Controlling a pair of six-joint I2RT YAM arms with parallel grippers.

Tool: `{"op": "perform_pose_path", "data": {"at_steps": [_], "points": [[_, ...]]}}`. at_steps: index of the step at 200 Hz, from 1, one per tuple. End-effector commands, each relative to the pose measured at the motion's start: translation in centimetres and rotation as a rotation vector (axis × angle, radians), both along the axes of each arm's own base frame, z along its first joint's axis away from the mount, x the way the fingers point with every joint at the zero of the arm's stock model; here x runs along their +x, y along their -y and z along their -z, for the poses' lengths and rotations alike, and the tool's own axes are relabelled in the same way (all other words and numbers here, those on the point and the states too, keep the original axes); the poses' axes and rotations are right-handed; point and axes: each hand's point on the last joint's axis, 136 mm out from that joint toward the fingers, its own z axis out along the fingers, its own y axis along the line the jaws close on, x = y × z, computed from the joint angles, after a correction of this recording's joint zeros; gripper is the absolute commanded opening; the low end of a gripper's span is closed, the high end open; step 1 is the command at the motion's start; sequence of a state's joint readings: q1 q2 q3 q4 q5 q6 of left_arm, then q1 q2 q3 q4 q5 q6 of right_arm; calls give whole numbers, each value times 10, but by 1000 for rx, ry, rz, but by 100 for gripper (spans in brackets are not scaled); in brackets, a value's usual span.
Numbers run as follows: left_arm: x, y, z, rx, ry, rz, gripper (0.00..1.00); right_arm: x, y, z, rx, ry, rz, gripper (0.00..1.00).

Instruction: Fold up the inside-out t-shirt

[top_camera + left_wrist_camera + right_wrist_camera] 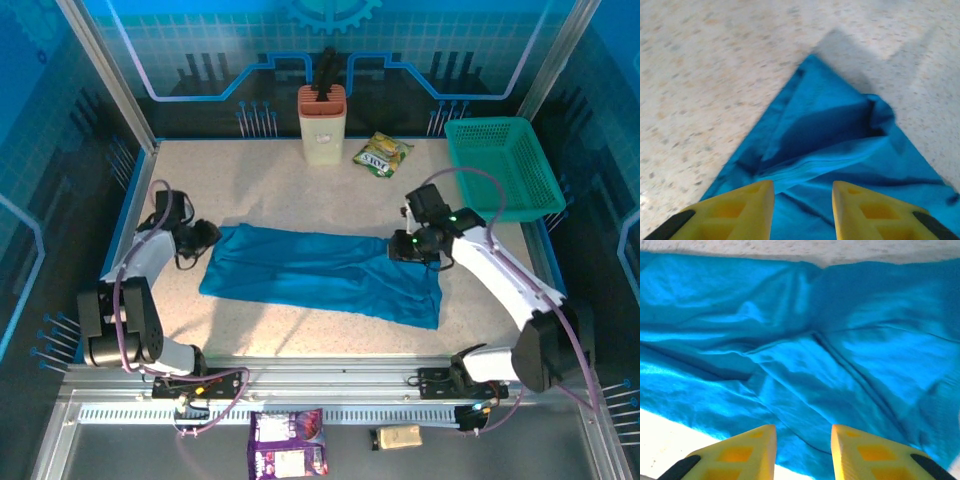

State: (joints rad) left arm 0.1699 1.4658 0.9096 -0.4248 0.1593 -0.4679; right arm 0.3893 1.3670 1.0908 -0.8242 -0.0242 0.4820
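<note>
The plain blue soft cloth t-shirt (320, 272) lies in a long flat strip on the speckled table (260, 180). To fold it well, both ends should be pinched and lifted together. The left gripper (205, 236) and right gripper (405, 247) bend low over its two ends, fingers partly apart, holding nothing.

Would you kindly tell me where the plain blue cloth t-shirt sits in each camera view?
Top external: the plain blue cloth t-shirt lies spread across mid-table.
Left wrist: the t-shirt rises as a pointed corner from the bottom edge.
Right wrist: the t-shirt spans the width, wrinkled.
Shared landmark: the speckled beige tabletop bordering the cloth.
</note>
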Motion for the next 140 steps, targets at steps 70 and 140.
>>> {"op": "perform_pose_path", "data": {"at_steps": [70, 140], "points": [[47, 79, 10, 406, -182, 533, 34, 25, -37, 32, 0, -70, -75, 36], [70, 60, 40, 755, -319, 610, 32, 16, -35, 70, -20, -156, -69, 39]]}}
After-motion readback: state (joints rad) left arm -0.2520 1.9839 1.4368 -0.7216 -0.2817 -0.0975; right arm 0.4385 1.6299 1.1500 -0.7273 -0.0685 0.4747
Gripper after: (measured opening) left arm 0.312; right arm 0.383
